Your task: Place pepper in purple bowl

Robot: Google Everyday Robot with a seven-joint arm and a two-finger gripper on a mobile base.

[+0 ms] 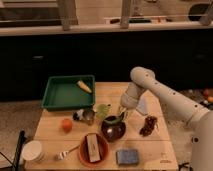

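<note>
My tool (121,114) hangs at the purple bowl's (113,135) far rim by the pepper (113,120). I can't tell its grip. I'd centre over the bowl before letting go.

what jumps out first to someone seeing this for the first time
The white arm stretches from the right, its hand just above the purple bowl near the middle of the table. The pepper is at the bowl's back rim. The green tray fills the back left corner, and an orange bowl sits at the front edge.
</note>
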